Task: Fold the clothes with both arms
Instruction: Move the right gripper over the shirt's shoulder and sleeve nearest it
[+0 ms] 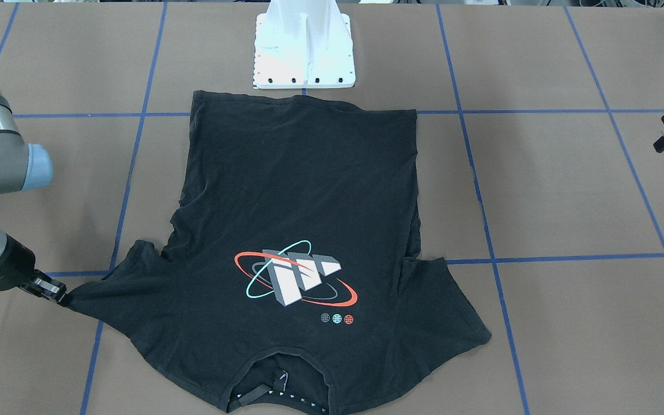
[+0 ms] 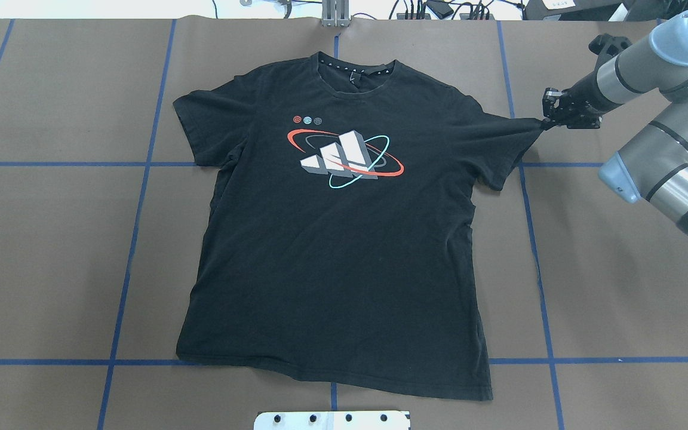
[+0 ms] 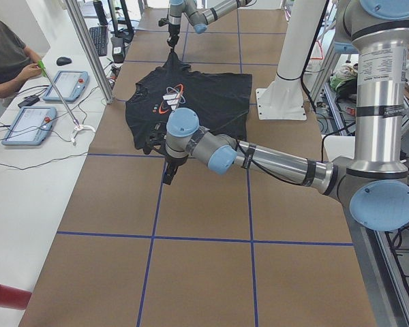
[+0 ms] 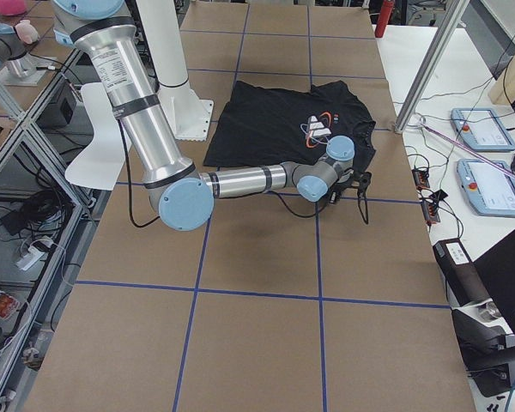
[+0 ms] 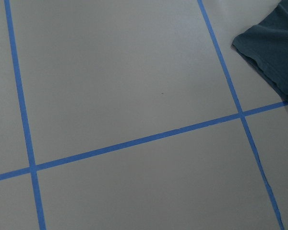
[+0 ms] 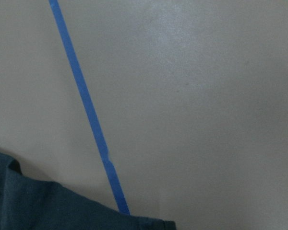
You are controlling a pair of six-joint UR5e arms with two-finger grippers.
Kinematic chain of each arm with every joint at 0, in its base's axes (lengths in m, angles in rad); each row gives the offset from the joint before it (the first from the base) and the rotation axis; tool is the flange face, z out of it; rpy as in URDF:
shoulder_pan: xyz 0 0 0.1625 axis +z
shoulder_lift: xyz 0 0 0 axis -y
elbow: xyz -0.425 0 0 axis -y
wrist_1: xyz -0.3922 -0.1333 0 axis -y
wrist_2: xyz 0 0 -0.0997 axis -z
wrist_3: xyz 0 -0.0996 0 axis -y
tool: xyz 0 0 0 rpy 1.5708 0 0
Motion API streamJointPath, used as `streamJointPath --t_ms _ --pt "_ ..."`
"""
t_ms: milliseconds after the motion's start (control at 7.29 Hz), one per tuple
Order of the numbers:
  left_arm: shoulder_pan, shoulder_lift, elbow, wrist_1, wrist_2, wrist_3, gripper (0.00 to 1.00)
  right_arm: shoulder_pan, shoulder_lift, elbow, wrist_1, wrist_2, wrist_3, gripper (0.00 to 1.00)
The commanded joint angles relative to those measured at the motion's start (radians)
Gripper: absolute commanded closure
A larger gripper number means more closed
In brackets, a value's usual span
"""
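The black T-shirt [image 2: 338,251] lies flat and print up, with its collar at the far side from the robot. It also shows in the front-facing view [image 1: 297,190]. My right gripper [image 2: 546,122] is shut on the tip of the shirt's right-hand sleeve and pulls it out taut; it also shows in the front-facing view [image 1: 62,295]. My left gripper [image 1: 661,137] hovers well off the shirt's other side, with its jaws apart and empty. The left wrist view shows only a sleeve corner [image 5: 273,48].
The white bolted pedestal [image 1: 303,52] stands just behind the shirt's hem. Blue tape lines grid the brown table [image 2: 51,251]. An operator [image 3: 3,58] with control tablets sits past the far table edge.
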Motion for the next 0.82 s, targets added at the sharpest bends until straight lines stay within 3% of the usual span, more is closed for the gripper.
streamJointPath --t_ms 0,274,685 --pt "0.000 -0.001 -0.001 0.000 0.000 0.000 0.00 -0.006 0.048 0.003 -0.036 0.003 0.014 1.00" --pt "0.000 -0.001 -0.001 0.000 0.000 0.000 0.00 -0.037 0.165 0.012 -0.131 0.003 0.090 1.00" --pt "0.002 -0.001 0.002 0.000 0.000 0.000 0.00 -0.136 0.285 -0.014 -0.133 -0.027 0.233 1.00"
